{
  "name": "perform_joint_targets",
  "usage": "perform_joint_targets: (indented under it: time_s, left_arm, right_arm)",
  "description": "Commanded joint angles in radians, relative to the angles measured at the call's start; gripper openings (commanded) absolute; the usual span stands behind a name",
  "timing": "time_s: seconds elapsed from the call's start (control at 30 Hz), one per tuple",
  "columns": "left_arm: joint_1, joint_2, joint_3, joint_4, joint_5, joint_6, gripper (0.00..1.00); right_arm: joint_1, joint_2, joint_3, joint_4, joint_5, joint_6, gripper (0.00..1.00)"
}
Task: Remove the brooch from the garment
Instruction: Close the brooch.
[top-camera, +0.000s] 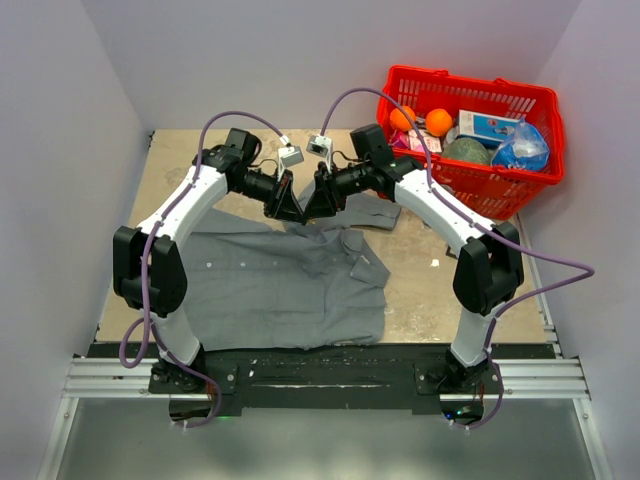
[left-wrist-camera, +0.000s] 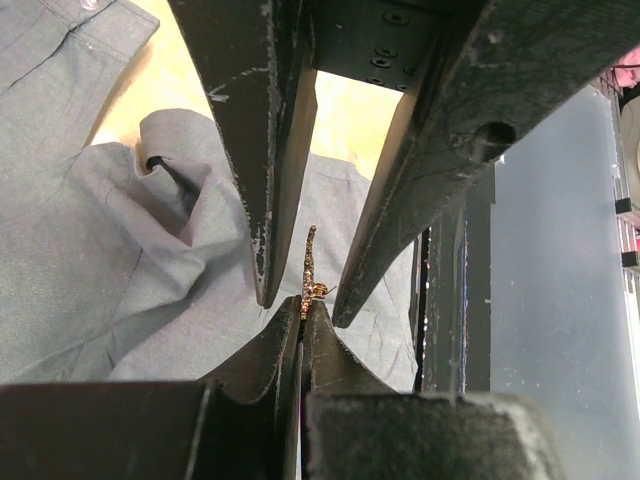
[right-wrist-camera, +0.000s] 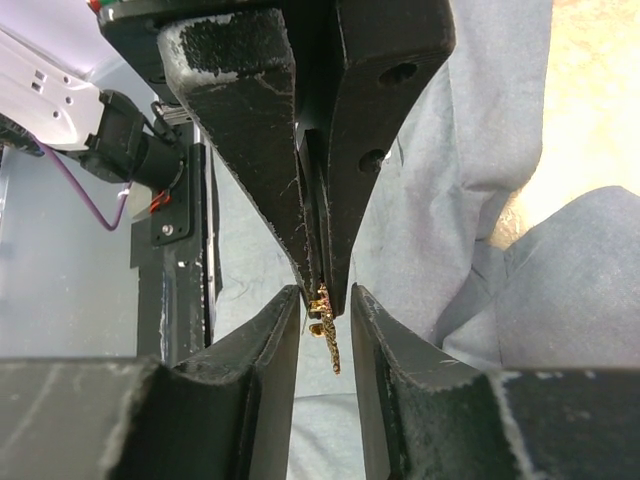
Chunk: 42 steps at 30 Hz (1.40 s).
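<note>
left gripper (left-wrist-camera: 303, 308) is clamped tight on the small gold ornate metal brooch (right-wrist-camera: 329, 338), pinching its top end so the rest hangs free below the tips. thin flat piece, so only the very ends of the fingers can get on it

right gripper (right-wrist-camera: 326, 303) sits nose to nose with it, jaws apart, one finger either side of the brooch with a gap on both sides, holding nothing. straddling like that fits a hand-over, or working the clasp while the left steadies the piece; can't tell which

grey long-sleeved collared button-front shirt of thin woven cloth (top-camera: 270, 285) lies spread on the tan wooden tabletop (top-camera: 430, 290), collar end rucked up right under where the two grippers meet

brooch looks clear of the fabric in both wrist views: cloth is only background, none seen pulled up with it. whether the pin is fully out of the weave is too small to tell

judgement: removal at or near done. next move wants the left pinch kept firm and a slow lift away; risks are the pin snagging the thin cloth, or the brooch slipping from such a shallow grip if the right closes off-centre
</note>
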<state>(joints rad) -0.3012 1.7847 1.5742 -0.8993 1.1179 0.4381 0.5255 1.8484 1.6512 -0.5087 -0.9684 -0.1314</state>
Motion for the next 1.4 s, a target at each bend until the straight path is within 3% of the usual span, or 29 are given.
perform_joint_targets:
  time_s: [0.0, 0.63, 0.83, 0.97, 1.1, 1.23, 1.37]
  left_arm:
    - [0.005, 0.001, 0.020, 0.003, 0.023, 0.011, 0.00]
    - [0.030, 0.028, 0.024, -0.004, 0.172, 0.002, 0.00]
    - [0.028, 0.028, 0.029, -0.038, 0.243, 0.045, 0.00]
    - [0.028, 0.022, 0.029, -0.024, 0.280, 0.018, 0.00]
    - [0.028, 0.007, -0.009, 0.121, 0.330, -0.117, 0.00]
    - [0.028, -0.007, -0.069, 0.362, 0.431, -0.423, 0.00]
    - [0.028, -0.010, -0.068, 0.415, 0.431, -0.472, 0.00]
  right_arm:
    - [0.001, -0.009, 0.048, -0.014, -0.027, -0.030, 0.30]
    - [0.001, -0.006, 0.058, -0.077, -0.029, -0.140, 0.20]
    - [0.001, 0.008, 0.055, -0.080, -0.047, -0.155, 0.06]
    - [0.001, 0.015, 0.048, -0.073, -0.052, -0.154, 0.04]
    - [0.007, 0.021, 0.041, -0.057, -0.032, -0.136, 0.04]
    - [0.022, 0.011, 0.019, -0.034, -0.001, -0.132, 0.01]
    - [0.028, 0.023, 0.012, -0.005, 0.022, -0.085, 0.00]
